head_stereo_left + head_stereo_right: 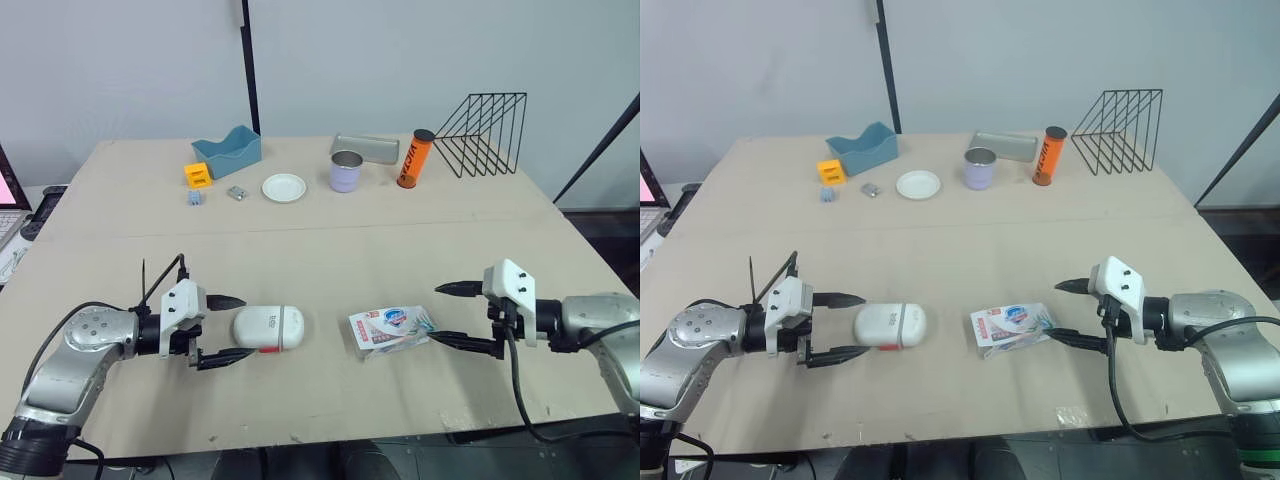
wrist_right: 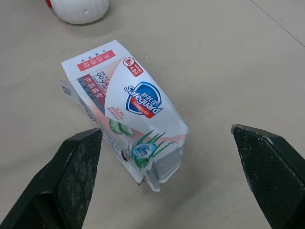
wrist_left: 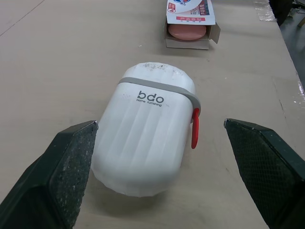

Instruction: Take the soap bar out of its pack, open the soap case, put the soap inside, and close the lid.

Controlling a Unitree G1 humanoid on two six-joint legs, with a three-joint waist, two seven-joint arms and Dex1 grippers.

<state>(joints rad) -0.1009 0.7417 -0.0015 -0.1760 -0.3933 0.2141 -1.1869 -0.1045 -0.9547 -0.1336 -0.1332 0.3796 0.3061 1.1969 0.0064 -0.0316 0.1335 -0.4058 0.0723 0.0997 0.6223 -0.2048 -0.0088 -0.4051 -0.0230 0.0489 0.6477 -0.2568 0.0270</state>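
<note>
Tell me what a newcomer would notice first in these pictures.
A white soap case lies shut on the near side of the table, right in front of the open left hand. Beside it, before the open right hand, lies the soap pack, its open end showing the pink soap bar. At the far edge, an orange tube stands beside a black wire rack.

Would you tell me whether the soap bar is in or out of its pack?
In. The pink soap bar sits inside the pack, visible through its open end in the left wrist view.
</note>
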